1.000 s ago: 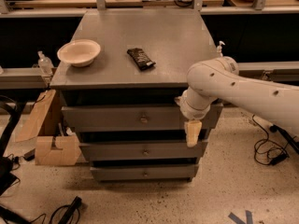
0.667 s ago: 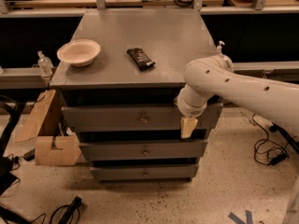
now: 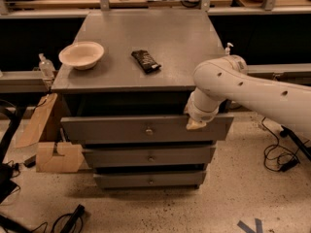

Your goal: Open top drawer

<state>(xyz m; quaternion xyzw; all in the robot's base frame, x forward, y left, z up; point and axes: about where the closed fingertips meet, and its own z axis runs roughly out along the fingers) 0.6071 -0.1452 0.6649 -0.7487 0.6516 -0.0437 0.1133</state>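
Top drawer (image 3: 121, 128): directly under the tabletop (image 3: 146, 33), above the two narrower fronts, now standing further forward than a second ago, with a dark gap behind the panel. Partly open, then; probably needs more pull. Gripper (image 3: 196, 124): at the panel's upper right edge, well right of the knob (image 3: 149, 130). Mostly closed; hooked or merely touching: cannot tell, tip tucked under the white wrist. Drawer box hidden beneath the tabletop. Arm cut off at the right edge.

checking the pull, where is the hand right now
In the camera view the hand is at the right end of the top drawer, at its upper edge, right of the knob.
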